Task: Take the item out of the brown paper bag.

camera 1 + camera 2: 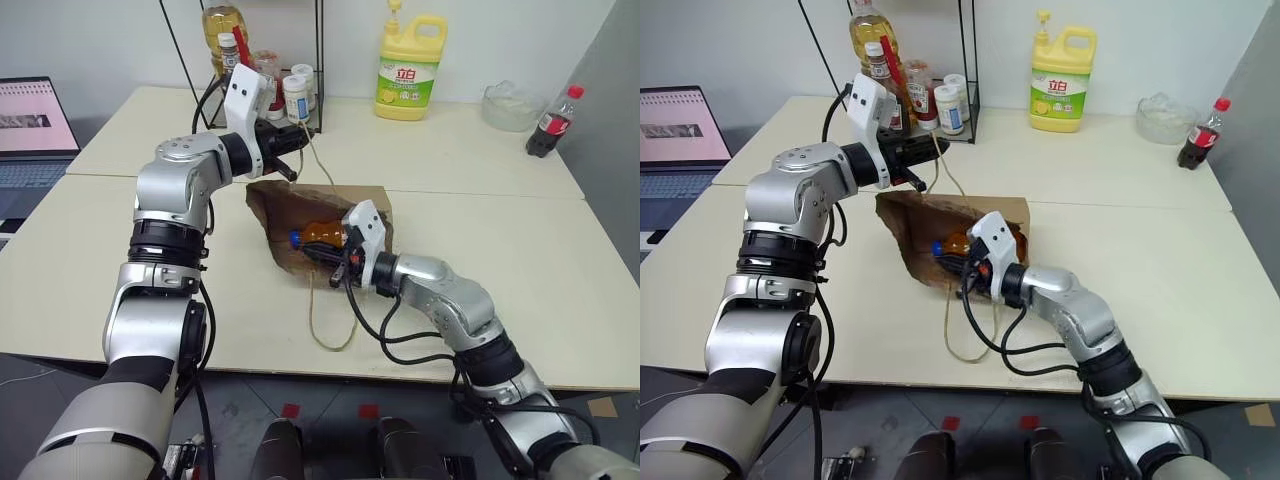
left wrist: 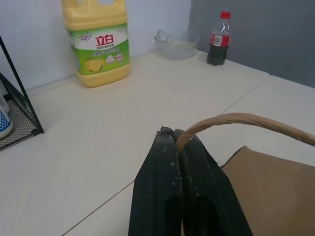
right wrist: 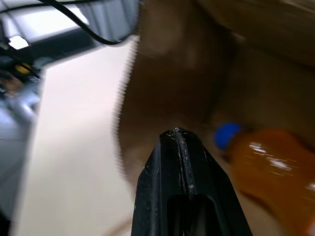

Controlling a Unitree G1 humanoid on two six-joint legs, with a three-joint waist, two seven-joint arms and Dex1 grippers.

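Note:
The brown paper bag (image 1: pixel 275 212) lies on its side at the middle of the table, mouth towards me. My left gripper (image 1: pixel 299 132) hangs above its far edge, shut on one tan string handle (image 2: pixel 236 119) and holding that handle up. Inside the mouth lies the item (image 1: pixel 321 233), a small bottle of orange drink with a blue cap (image 3: pixel 227 135). My right gripper (image 1: pixel 320 256) is at the bag's mouth, shut with nothing between its fingers. Its tip sits just beside the bottle's cap end (image 3: pixel 270 167); I cannot tell whether it touches.
The bag's other string handle (image 1: pixel 330 325) loops down to the table's front edge. At the back stand a yellow detergent jug (image 1: pixel 410 68), a wire rack with jars and bottles (image 1: pixel 270 75), a clear bowl (image 1: pixel 512 105) and a cola bottle (image 1: pixel 550 125). A laptop (image 1: pixel 35 130) is at far left.

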